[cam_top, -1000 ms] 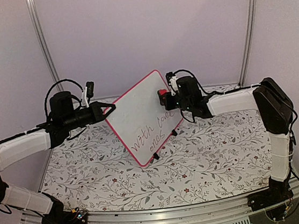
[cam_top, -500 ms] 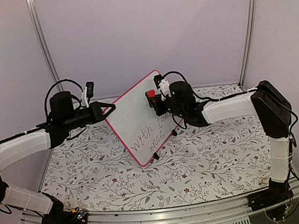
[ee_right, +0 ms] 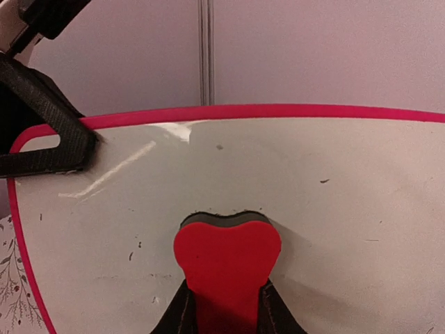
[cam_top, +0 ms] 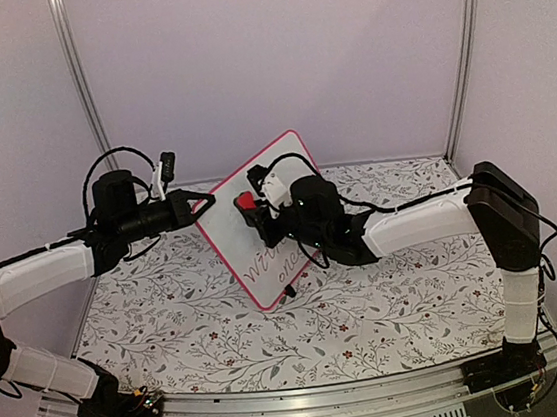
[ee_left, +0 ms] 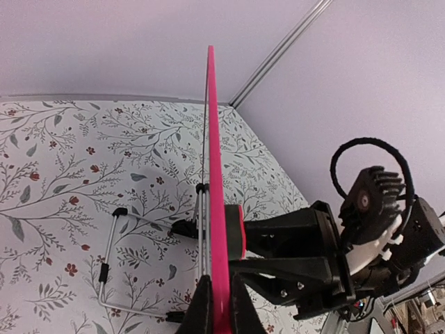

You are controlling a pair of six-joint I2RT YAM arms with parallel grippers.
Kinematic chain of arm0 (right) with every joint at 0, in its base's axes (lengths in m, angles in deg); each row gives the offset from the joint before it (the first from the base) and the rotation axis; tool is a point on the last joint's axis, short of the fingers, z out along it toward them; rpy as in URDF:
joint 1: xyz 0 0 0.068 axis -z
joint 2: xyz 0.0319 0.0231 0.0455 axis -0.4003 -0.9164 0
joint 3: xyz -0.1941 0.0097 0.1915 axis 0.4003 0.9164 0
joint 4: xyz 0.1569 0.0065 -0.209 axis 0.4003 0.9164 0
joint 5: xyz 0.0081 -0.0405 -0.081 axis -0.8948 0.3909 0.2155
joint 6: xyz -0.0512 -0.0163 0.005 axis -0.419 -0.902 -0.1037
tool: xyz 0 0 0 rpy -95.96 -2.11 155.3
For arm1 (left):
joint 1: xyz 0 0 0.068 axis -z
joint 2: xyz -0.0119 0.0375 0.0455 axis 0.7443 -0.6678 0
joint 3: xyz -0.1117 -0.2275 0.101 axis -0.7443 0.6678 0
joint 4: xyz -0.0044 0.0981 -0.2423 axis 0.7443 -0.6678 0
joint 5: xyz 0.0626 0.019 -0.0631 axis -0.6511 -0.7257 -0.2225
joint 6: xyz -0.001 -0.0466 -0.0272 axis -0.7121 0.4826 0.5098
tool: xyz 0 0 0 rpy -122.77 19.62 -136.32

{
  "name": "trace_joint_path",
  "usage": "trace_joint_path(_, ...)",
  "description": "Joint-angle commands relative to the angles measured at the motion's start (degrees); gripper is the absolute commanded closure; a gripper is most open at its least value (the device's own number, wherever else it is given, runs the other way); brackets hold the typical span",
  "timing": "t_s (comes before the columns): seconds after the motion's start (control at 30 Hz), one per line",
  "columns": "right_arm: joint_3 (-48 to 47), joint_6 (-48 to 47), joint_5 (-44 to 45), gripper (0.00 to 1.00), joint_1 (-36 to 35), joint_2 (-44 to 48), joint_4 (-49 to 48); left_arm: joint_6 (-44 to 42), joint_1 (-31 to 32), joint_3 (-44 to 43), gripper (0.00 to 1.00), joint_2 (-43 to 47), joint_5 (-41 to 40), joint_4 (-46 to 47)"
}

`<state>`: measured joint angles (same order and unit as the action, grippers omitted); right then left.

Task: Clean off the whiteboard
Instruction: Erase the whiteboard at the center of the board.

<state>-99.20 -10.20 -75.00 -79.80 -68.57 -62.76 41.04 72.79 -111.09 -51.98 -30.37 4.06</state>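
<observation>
One whiteboard [cam_top: 229,229], I note, tilted over the floral table [cam_top: 369,299] between both arms. Left gripper [ee_left: 221,306] clamps its pink edge; right gripper [ee_right: 224,306] pinches a red eraser [ee_right: 227,257] against its face.

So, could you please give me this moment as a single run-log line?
left gripper: shut on whiteboard edge | right gripper: shut on red eraser, eraser against board face | handwriting: visible below eraser

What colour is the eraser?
The eraser is red, seen best in the right wrist view.
</observation>
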Motion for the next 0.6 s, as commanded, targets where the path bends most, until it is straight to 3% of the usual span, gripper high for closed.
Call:
trace_joint_path(0.0,0.95,-4.41,-1.94,0.76,-4.74,-0.81,4.58,-0.61,1.82,0.03,1.00,1.49,10.56,3.23)
trace_joint_path(0.27,-0.86,-9.14,-0.15,0.76,-9.18,-2.04,6.71,-0.60,1.78,0.02,1.00,1.75,10.57,3.25)
trace_joint_path(0.57,-1.94,-9.55,5.67,0.76,-9.31,-2.66,8.22,-0.58,1.85,0.03,1.00,1.80,10.57,3.22)
